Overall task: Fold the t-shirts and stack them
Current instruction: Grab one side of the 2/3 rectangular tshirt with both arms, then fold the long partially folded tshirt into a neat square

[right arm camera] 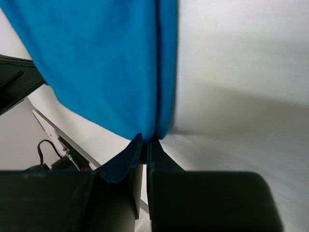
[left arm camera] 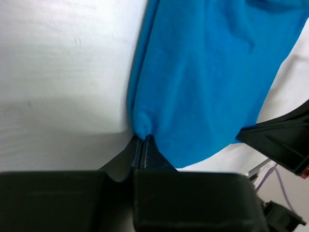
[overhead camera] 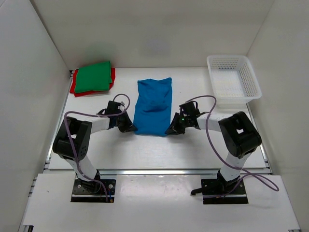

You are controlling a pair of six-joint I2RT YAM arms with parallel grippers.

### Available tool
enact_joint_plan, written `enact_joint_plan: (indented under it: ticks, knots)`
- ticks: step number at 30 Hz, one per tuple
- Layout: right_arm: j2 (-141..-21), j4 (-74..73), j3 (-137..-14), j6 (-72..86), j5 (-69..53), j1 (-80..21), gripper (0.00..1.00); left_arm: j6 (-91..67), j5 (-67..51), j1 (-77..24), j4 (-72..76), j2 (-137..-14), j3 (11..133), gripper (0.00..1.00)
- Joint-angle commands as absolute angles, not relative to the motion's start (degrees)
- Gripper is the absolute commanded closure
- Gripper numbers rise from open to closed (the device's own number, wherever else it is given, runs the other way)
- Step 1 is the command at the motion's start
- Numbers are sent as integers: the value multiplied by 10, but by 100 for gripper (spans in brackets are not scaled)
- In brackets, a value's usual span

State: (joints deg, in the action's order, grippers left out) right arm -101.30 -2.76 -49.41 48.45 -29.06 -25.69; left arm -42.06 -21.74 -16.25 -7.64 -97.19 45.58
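The bright blue t-shirt point(overhead camera: 153, 107) lies mid-table as a long folded strip. My left gripper point(overhead camera: 132, 128) is shut on its near left corner; in the left wrist view the fingertips point(left arm camera: 143, 141) pinch the blue cloth point(left arm camera: 207, 77). My right gripper point(overhead camera: 170, 130) is shut on its near right corner; in the right wrist view its tips point(right arm camera: 147, 141) pinch the cloth point(right arm camera: 106, 63). The green t-shirt point(overhead camera: 94, 77), a folded rectangle, lies on the folded red t-shirt point(overhead camera: 75, 87) at the far left.
A white plastic mesh basket point(overhead camera: 233, 79) stands at the far right. White walls close in the table on the left, back and right. The other arm's gripper shows at the right edge of the left wrist view point(left arm camera: 282, 140).
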Motion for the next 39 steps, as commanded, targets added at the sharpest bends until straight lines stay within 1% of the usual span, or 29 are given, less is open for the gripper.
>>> enact_joint_plan:
  ticks: [1, 3, 6, 9, 12, 16, 18, 20, 23, 25, 28, 30, 31, 32, 33, 34, 35, 36, 37, 38, 39]
  knots:
    - [-950, -67, -489, 439, -289, -262, 100, -388, -225, -180, -117, -930, 414, 100]
    - [-905, -97, -467, 426, -283, -268, 100, -377, -214, -194, -149, -870, 394, 100]
    - [-804, -136, -415, 414, -280, -275, 100, -369, -197, -233, -216, -783, 367, 100]
    - [-730, -154, -366, 431, -283, -290, 100, -400, -175, -290, -240, -695, 331, 100]
    - [-674, -198, -327, 442, -269, -326, 100, -428, -178, -308, -255, -627, 280, 100]
    - [-618, -193, -262, 496, -283, -370, 100, -439, -159, -337, -304, -561, 239, 100]
    - [-600, -187, -240, 517, -287, -400, 100, -453, -165, -342, -302, -534, 224, 100]
    - [-600, -180, -236, 514, -294, -397, 100, -460, -169, -344, -293, -523, 216, 100]
    - [-626, -194, -272, 480, -315, -365, 100, -439, -181, -332, -290, -557, 246, 100]
    - [-652, -214, -322, 447, -320, -323, 100, -416, -191, -313, -294, -588, 300, 100]
    - [-722, -238, -451, 387, -338, -259, 100, -381, -207, -253, -294, -654, 408, 100]
    - [-770, -251, -519, 355, -349, -223, 100, -354, -216, -215, -284, -734, 501, 100]
    - [-810, -254, -567, 336, -353, -203, 100, -347, -218, -201, -280, -757, 528, 100]
    - [-856, -260, -588, 318, -352, -186, 100, -336, -216, -193, -280, -802, 575, 100]
    - [-873, -260, -638, 309, -347, -178, 100, -327, -207, -179, -279, -858, 623, 100]
    - [-915, -262, -686, 303, -348, -168, 100, -323, -207, -166, -279, -909, 675, 100]
    - [-957, -267, -706, 294, -343, -156, 100, -318, -210, -161, -273, -935, 698, 99]
    - [-980, -268, -753, 286, -341, -156, 100, -320, -214, -150, -269, -982, 741, 85]
    - [-1023, -273, -798, 280, -342, -143, 90, -321, -228, -142, -264, -1033, 787, 57]
    - [-1060, -286, -818, 273, -334, -137, 81, -323, -235, -135, -258, -1056, 804, 53]
    - [-1073, -292, -851, 265, -311, -140, 71, -328, -255, -127, -243, -1095, 836, 53]
